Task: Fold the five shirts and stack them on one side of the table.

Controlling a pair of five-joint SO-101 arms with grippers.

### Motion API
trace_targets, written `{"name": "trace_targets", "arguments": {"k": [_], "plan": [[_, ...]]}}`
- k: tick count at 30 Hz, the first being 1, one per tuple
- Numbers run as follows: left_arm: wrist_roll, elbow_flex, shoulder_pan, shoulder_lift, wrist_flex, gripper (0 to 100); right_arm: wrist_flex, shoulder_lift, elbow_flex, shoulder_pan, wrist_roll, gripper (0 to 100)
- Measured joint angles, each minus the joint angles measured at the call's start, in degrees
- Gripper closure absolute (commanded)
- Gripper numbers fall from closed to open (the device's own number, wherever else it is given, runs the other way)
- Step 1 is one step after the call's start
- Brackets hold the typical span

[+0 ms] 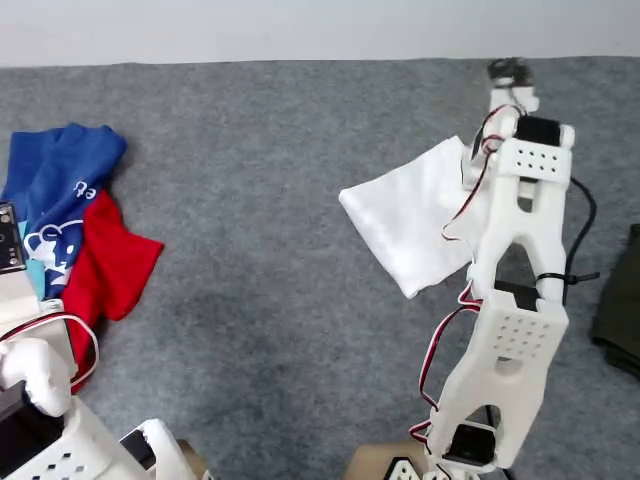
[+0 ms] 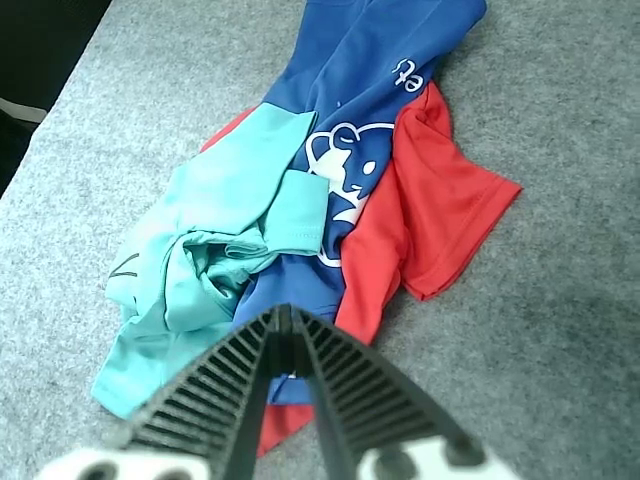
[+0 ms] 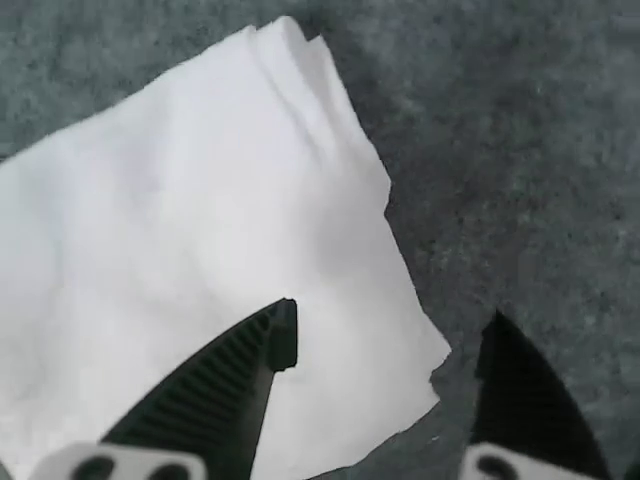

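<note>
You have a plain white shirt [image 1: 410,225] on the grey table [image 1: 260,300]. Far from the white shirt lie a blue shirt [image 1: 55,180] with white print, a red shirt [image 1: 115,260] and a turquoise shirt [image 2: 200,240]; nearer it, a dark green shirt [image 1: 622,300].

You have a wide bare stretch of table [image 1: 260,260] through the middle, between the shirt pile [image 1: 70,220] on the left arm's side and the white shirt [image 1: 400,225] on the right's. The right arm [image 1: 515,300] lies stretched over one end of the white shirt and bars the way between it and the dark shirt [image 1: 622,300] at the table's edge. The left gripper [image 2: 283,318], jaws closed, hangs over the pile's near end, with bare table beyond the red sleeve.
</note>
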Motion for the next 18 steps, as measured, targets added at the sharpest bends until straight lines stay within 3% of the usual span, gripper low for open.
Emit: {"name": "trace_targets", "arguments": {"k": [11,18], "plan": [[0.0,0.0,0.0,0.0,0.0,100,16.3,0.0,-3.1,-9.1,-38.0,63.5],[0.0,0.0,0.0,0.0,0.0,100,18.0,0.0,-3.1,-15.4,-49.8,63.4]]}}
